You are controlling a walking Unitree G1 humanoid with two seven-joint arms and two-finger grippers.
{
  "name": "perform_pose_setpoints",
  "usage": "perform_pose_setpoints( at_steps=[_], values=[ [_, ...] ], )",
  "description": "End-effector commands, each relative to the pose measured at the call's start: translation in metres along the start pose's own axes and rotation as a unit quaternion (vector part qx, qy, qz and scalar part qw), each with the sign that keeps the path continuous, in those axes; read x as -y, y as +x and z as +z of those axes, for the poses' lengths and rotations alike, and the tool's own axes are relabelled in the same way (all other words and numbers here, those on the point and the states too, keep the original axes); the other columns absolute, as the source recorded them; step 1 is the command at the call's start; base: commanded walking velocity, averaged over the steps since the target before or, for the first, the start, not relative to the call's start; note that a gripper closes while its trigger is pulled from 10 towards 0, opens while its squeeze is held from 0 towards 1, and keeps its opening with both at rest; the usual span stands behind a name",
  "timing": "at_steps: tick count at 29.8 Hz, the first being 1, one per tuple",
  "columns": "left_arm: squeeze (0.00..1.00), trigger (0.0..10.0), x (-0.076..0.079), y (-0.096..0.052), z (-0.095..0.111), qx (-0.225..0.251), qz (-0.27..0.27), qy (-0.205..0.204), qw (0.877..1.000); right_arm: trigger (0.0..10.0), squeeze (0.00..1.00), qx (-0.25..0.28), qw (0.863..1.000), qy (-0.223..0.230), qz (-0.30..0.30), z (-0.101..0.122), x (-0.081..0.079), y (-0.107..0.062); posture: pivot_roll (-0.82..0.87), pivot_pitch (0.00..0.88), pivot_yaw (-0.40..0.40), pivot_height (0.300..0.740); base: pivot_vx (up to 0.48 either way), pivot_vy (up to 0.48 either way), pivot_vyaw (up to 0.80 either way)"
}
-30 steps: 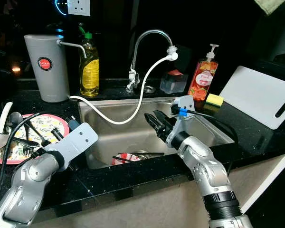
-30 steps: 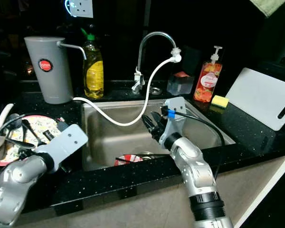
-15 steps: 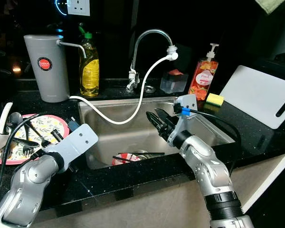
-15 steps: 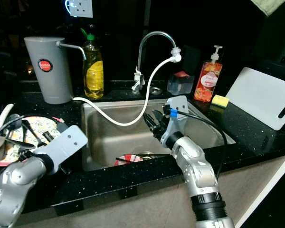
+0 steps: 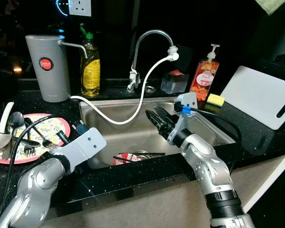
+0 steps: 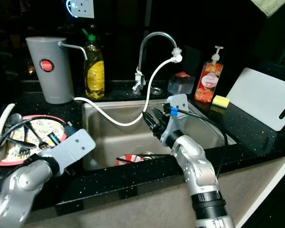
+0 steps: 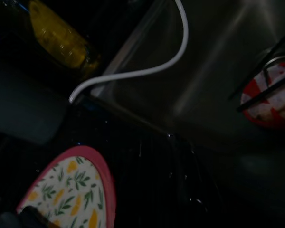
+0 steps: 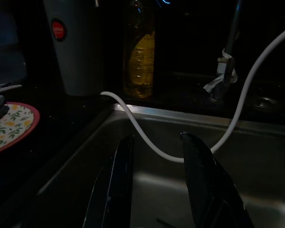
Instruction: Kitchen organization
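Observation:
A floral plate with a pink rim (image 5: 54,124) lies on the black counter to the left of the sink, stacked with spoons, forks and a white ladle (image 5: 2,126). My left gripper (image 5: 71,133) hovers over the counter between that plate and the steel sink (image 5: 114,137). Its wrist view looks down on the plate (image 7: 71,185) and the sink corner. At the bottom of the sink lies a red-and-white dish (image 5: 125,159) with a dark utensil (image 5: 145,154) across it. My right gripper (image 5: 156,118) hangs open and empty over the sink's middle, its fingers (image 8: 199,175) wide apart.
A white hose (image 5: 142,90) runs from the faucet (image 5: 149,35) across the sink to a grey jug (image 5: 47,66). A yellow soap bottle (image 5: 90,66), a clear container (image 5: 173,81), a red dispenser (image 5: 203,78), a yellow sponge (image 5: 214,99) and a white cutting board (image 5: 259,95) line the counter.
My left arm has moved to the right, from over the plate's edge toward the sink rim. The right gripper has stayed almost in place, still open.

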State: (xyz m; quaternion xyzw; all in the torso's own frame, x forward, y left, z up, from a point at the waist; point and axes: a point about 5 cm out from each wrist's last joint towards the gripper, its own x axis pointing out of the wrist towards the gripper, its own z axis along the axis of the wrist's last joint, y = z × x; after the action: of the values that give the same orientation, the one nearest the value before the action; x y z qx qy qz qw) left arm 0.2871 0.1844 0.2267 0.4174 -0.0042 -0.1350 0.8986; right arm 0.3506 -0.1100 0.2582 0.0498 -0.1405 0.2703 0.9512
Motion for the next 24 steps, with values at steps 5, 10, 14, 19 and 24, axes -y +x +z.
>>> perform_pose_setpoints(
  at_steps=[5, 10, 14, 19, 24],
  values=[
    [0.0, 10.0, 0.006, 0.003, -0.004, -0.012, -0.018, -0.024, 0.999, 10.0, 0.0, 0.005, 1.0, -0.003, -0.014, 0.004, 0.006, -0.006, 0.06, 0.031, -0.098, 0.74, 0.0, 0.0, 0.0],
    [0.0, 10.0, -0.016, 0.01, -0.006, -0.042, -0.003, -0.132, 0.99, 10.0, 0.0, 0.007, 1.0, -0.001, -0.012, 0.004, 0.005, -0.004, 0.06, 0.029, -0.102, 0.74, 0.0, 0.0, 0.0],
    [0.0, 10.0, -0.033, 0.011, 0.007, -0.012, -0.01, -0.222, 0.975, 10.0, 0.0, 0.007, 1.0, -0.002, -0.012, 0.005, 0.006, -0.003, 0.06, 0.029, -0.108, 0.74, 0.0, 0.0, 0.0],
    [0.0, 10.0, -0.052, 0.011, 0.023, 0.079, 0.013, -0.327, 0.942, 10.0, 0.0, 0.007, 1.0, -0.003, -0.012, 0.005, 0.006, -0.003, 0.06, 0.029, -0.1, 0.74, 0.0, 0.0, 0.0],
    [0.0, 10.0, -0.047, 0.008, 0.019, 0.055, 0.007, -0.155, 0.986, 10.0, 0.0, 0.006, 1.0, 0.002, -0.013, 0.002, 0.005, -0.005, 0.08, 0.039, -0.106, 0.74, 0.0, 0.0, 0.0]
  ],
)
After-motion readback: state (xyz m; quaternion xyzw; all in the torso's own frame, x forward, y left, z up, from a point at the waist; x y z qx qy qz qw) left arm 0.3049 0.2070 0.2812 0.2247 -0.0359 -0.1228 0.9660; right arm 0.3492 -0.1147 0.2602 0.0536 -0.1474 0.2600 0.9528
